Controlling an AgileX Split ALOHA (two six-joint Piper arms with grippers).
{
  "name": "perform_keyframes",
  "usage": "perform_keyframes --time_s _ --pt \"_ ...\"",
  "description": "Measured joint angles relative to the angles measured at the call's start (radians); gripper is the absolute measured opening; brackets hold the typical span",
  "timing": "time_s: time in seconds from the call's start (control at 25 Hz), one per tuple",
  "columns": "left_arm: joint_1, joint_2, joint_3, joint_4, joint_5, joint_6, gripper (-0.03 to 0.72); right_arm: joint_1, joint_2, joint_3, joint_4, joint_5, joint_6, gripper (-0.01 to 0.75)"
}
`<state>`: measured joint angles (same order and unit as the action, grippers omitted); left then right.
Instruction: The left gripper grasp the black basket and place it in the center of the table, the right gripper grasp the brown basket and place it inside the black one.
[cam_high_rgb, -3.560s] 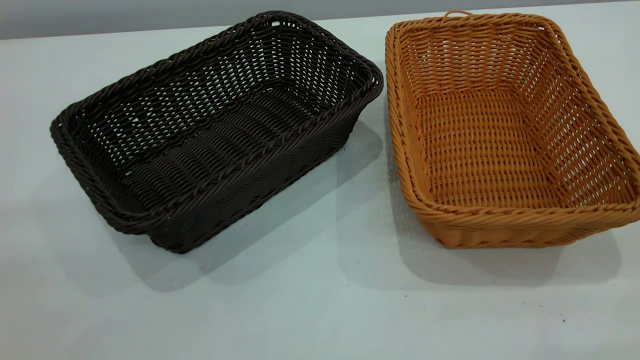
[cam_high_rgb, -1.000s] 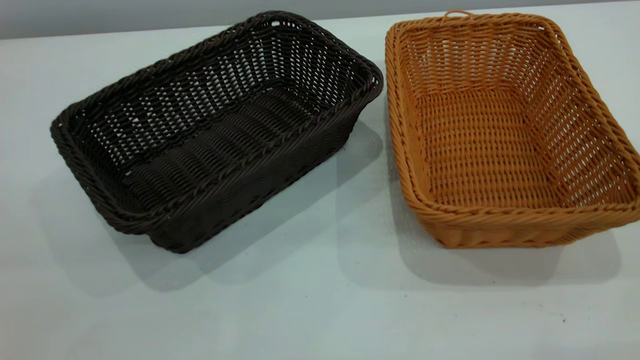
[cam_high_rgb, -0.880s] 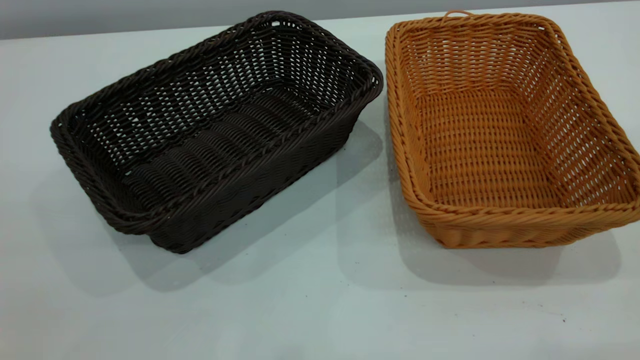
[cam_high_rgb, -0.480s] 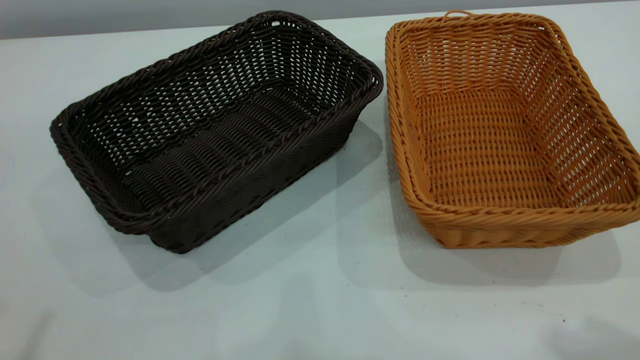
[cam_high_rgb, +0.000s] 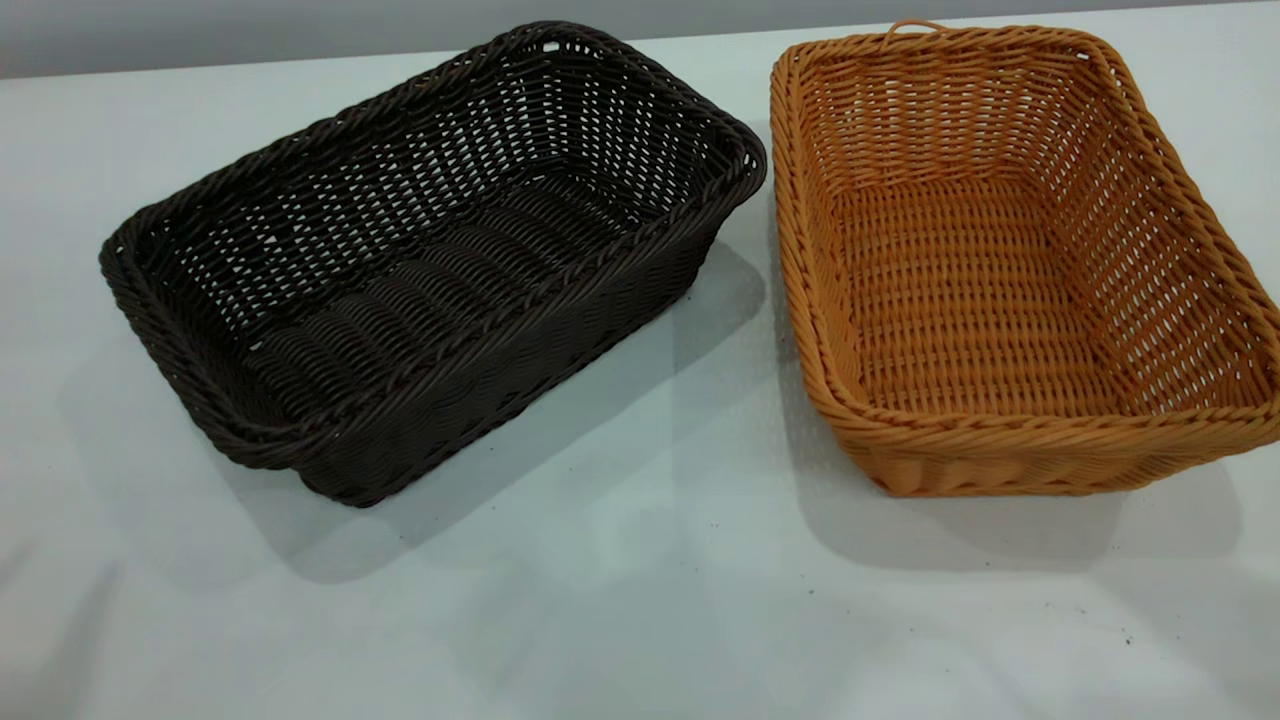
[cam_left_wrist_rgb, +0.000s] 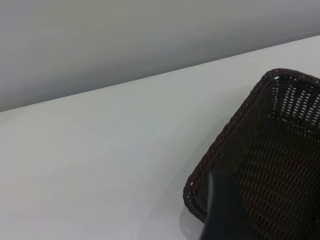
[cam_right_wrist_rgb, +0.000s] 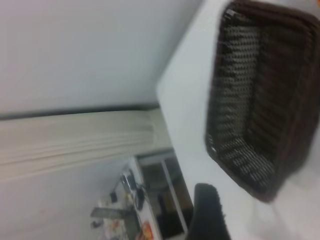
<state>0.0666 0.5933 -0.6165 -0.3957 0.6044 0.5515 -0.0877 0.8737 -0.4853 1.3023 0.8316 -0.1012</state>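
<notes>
- The black basket (cam_high_rgb: 430, 265) is seen in the left half of the exterior frame, resting on the table (cam_high_rgb: 640, 620). Its long axis runs diagonally, from the lower left up toward the upper centre.
- In the left wrist view, one dark finger of the left gripper (cam_left_wrist_rgb: 222, 210) is shown at the bottom edge, just in front of a rounded corner of the black basket (cam_left_wrist_rgb: 265, 165). The basket is judged to lie directly ahead of this gripper, with its corner rim as the nearest part. Only one finger is visible, so its opening cannot be told; nothing is seen to be held.
- A strip of bare table is left between the two baskets at the centre of the exterior frame; their nearest corners come close but are apart.
- The brown basket (cam_high_rgb: 1010, 260) is seen in the right half of the exterior frame, its long axis running roughly from bottom to top, with a small loop on its far short end.
- Neither arm appears in the exterior view. In the right wrist view, a single dark finger of the right gripper (cam_right_wrist_rgb: 207, 212) is shown at the bottom, with the black basket (cam_right_wrist_rgb: 260, 95) beyond it; its opening cannot be told.
- The left arm is judged nearer to the black basket, so the first grasp is not yet made.
</notes>
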Motion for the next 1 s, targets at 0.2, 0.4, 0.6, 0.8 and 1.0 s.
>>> perform_keyframes --time_s 0.2,0.4,0.6,0.8,1.0 --pt "0.0 0.0 0.0 0.0 -0.001 0.0 0.384 0.103 0.165 0.0 -0.001 -0.013 0.078 0.479" --pt "0.0 0.0 0.0 0.0 0.0 -0.005 0.384 0.233 0.336 0.0 0.031 -0.075 0.14 0.479" --pt "0.0 0.0 0.0 0.0 0.009 -0.005 0.384 0.325 0.495 0.0 0.136 -0.084 0.151 0.479" --pt "0.0 0.0 0.0 0.0 0.016 -0.005 0.384 0.368 0.603 0.0 0.154 -0.074 0.196 0.479" --pt "0.0 0.0 0.001 0.0 0.023 -0.005 0.384 0.369 0.646 0.0 0.152 -0.081 0.231 0.479"
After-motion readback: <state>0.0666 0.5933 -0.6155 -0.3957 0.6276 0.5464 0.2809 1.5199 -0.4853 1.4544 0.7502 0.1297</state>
